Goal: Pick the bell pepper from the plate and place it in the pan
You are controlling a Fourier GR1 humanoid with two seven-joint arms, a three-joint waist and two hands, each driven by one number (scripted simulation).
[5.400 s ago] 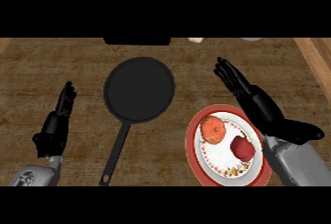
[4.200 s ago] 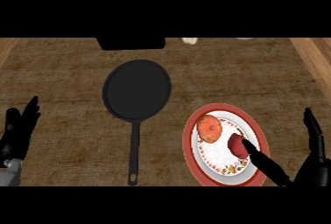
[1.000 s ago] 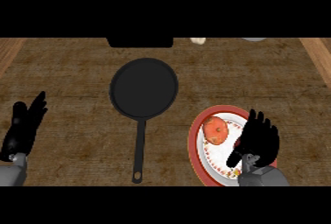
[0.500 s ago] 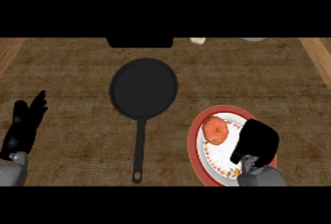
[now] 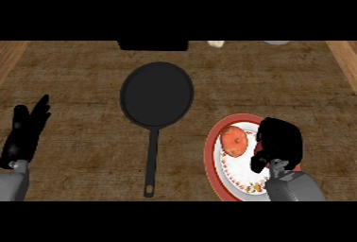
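Right hand [image 5: 279, 142]: curled down over right half of plate [image 5: 213, 158], apparently closing on bell pepper hidden beneath, for lifting. Orange-red item [image 5: 233, 141] exposed beside it. Pan [image 5: 157, 93]: just left of centre, awaiting. Left hand [image 5: 24, 132]: spread, resting at left edge.

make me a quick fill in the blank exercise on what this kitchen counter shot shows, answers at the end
1. The black pan lies with its handle pointing toward the ____ edge of the view.
2. The right hand is curled over the ____-rimmed plate.
3. The round orange food on the plate lies to the ____ of the right hand.
4. The left hand rests open near the view's ____ edge.

Missing words: lower; red; left; left
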